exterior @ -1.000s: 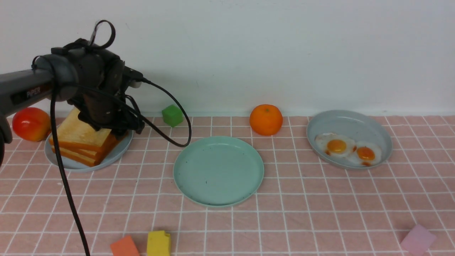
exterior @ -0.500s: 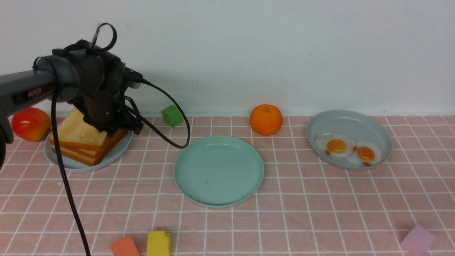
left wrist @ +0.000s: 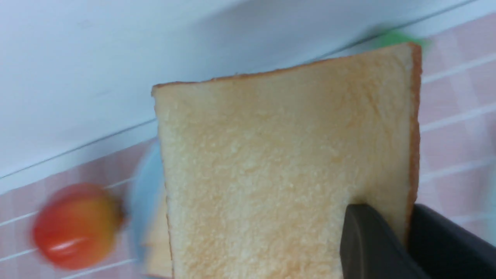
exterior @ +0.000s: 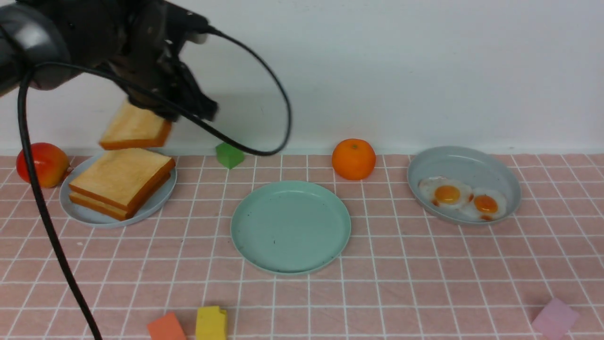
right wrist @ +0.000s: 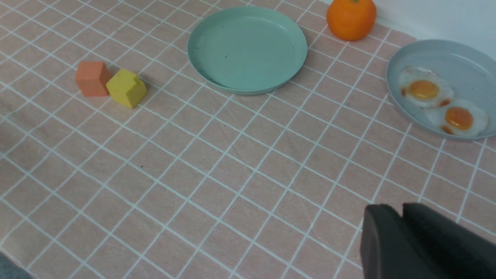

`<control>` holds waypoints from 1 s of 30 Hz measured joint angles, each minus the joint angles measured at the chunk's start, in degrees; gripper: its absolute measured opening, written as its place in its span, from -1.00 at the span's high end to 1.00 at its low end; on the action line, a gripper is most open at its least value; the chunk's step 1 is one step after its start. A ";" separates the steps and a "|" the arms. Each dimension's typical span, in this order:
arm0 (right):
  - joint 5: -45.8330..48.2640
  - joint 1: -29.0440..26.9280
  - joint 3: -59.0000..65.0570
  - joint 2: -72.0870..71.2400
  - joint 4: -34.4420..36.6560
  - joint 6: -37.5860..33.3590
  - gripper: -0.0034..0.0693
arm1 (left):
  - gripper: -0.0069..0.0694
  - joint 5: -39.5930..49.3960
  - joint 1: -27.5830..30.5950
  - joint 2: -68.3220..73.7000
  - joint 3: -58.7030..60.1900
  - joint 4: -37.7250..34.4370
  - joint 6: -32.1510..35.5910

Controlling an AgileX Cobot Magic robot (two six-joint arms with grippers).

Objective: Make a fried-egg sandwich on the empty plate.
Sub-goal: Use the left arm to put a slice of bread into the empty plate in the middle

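Note:
My left gripper (exterior: 163, 115) is shut on one golden toast slice (exterior: 134, 128) and holds it in the air above the stack of toast (exterior: 120, 182) on the pale blue-grey plate (exterior: 80, 215). In the left wrist view the held slice (left wrist: 279, 170) fills the frame, with its corner pinched between my fingers (left wrist: 368, 240). The empty mint-green plate (exterior: 290, 226) sits at the centre, also in the right wrist view (right wrist: 248, 48). Two fried eggs (exterior: 462, 198) lie in the grey dish (exterior: 465, 160) on the right. My right gripper (right wrist: 401, 211) is slightly open and empty over bare tablecloth. No sandwich is in view.
An orange (exterior: 353, 159) stands behind the mint plate, a green cube (exterior: 229, 155) near the wall, a red-yellow fruit (exterior: 40, 164) at far left. Orange (exterior: 165, 327) and yellow (exterior: 210, 323) blocks sit at the front, a pink block (exterior: 554, 317) at front right. My arm's cable (exterior: 47, 226) hangs at left.
My left gripper has risen from the toast stack with the top slice gripped, moving up and slightly right. Two slices stay on the plate.

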 joint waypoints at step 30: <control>-3.54 0.00 0.00 0.00 -1.28 -0.05 0.58 | 0.51 -4.51 -20.04 12.35 2.73 -2.96 2.91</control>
